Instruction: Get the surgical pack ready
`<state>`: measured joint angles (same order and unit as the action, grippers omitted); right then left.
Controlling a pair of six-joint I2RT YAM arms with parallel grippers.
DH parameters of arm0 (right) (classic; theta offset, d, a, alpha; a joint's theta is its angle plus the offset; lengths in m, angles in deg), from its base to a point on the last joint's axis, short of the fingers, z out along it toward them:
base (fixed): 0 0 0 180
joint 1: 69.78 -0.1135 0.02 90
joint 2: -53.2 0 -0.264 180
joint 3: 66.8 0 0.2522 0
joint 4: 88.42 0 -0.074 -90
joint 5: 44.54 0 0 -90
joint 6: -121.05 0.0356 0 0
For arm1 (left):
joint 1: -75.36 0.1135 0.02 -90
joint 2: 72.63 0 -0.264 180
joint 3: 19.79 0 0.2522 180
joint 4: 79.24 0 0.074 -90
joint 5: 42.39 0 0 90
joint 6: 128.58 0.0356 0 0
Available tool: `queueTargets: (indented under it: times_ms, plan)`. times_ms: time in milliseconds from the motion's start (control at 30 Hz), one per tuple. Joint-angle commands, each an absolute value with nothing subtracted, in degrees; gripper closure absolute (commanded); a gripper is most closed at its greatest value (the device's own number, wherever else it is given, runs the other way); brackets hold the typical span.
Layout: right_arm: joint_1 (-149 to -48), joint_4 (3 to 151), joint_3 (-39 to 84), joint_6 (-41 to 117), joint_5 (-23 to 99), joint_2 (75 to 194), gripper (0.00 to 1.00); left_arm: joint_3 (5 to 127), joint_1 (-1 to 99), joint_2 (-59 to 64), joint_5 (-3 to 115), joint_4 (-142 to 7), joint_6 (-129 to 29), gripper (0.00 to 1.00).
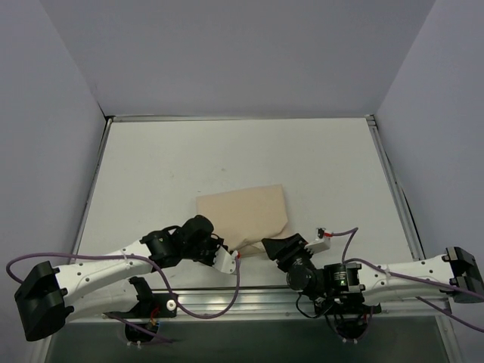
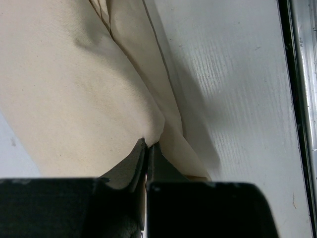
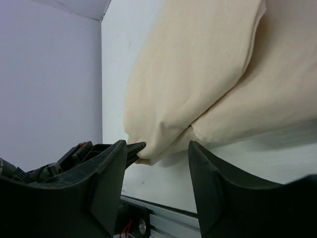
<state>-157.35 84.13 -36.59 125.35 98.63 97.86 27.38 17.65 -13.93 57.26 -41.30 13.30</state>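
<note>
The surgical pack point(image 1: 242, 215) is a folded beige cloth bundle lying on the white table in front of both arms; its contents are hidden. My left gripper point(image 1: 233, 259) is shut on the bundle's near corner, and the left wrist view shows a fold of cloth point(image 2: 74, 89) pinched between the closed tips of the gripper point(image 2: 148, 145). My right gripper point(image 1: 271, 246) is just to the right at the same near edge. In the right wrist view it point(image 3: 157, 148) stands open, with the cloth corner point(image 3: 198, 74) beyond its fingertips, free of the right one. The left gripper's fingertip point(image 3: 134, 148) shows there, holding that corner.
The white table point(image 1: 151, 174) stretches back to grey-violet walls on three sides. An aluminium rail point(image 1: 249, 291) runs along the near edge just behind both grippers. Purple cables loop beside each arm.
</note>
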Motion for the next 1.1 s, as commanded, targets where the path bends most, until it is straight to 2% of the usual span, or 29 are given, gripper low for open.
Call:
queueTargets:
  times_ms: [0, 100, 200, 400, 567, 700, 767, 833, 867, 900, 1067]
  plan:
    - [-156.53, 72.64, -35.29, 126.85, 102.68, 94.86, 0.49, 26.84, 17.26, -13.30, 60.44, -39.55, 14.33, 0.96]
    - [-155.04, 72.36, -35.46, 127.11, 101.72, 95.21, 0.45, 27.10, 17.26, -13.12, 60.44, -38.76, 14.42, 0.96]
    - [-152.67, 79.36, -36.34, 121.60, 99.43, 96.35, 0.46, 26.75, 17.26, -13.39, 60.09, -38.24, 14.50, 0.96]
    - [-140.28, 89.23, -35.82, 110.51, 88.11, 103.81, 0.47, 26.40, 17.26, -14.27, 60.00, -37.97, 14.33, 0.96]
    - [-136.67, 88.80, -33.44, 108.30, 86.95, 108.56, 0.45, 26.49, 17.18, -14.62, 60.26, -38.06, 14.06, 0.96]
    - [-134.39, 95.19, -35.72, 107.69, 85.72, 110.50, 0.45, 26.05, 17.26, -14.44, 60.44, -38.32, 14.24, 0.96]
    - [-133.76, 96.88, -36.34, 106.11, 85.10, 111.64, 0.59, 25.96, 17.26, -14.44, 60.53, -38.32, 14.15, 0.96]
    - [-133.67, 97.42, -35.90, 104.97, 85.10, 112.08, 0.80, 25.78, 17.26, -14.70, 60.35, -38.24, 13.98, 0.96]
    - [-133.67, 97.25, -35.64, 104.53, 84.93, 111.65, 0.97, 25.61, 17.26, -14.79, 60.18, -38.24, 13.72, 0.96]
    - [-133.67, 95.68, -35.38, 104.44, 85.01, 111.30, 1.00, 25.52, 17.26, -15.14, 59.57, -38.41, 13.63, 0.96]
    - [-133.94, 90.92, -36.68, 105.22, 82.82, 106.12, 1.00, 25.17, 17.35, -15.85, 57.37, -39.82, 12.31, 0.93]
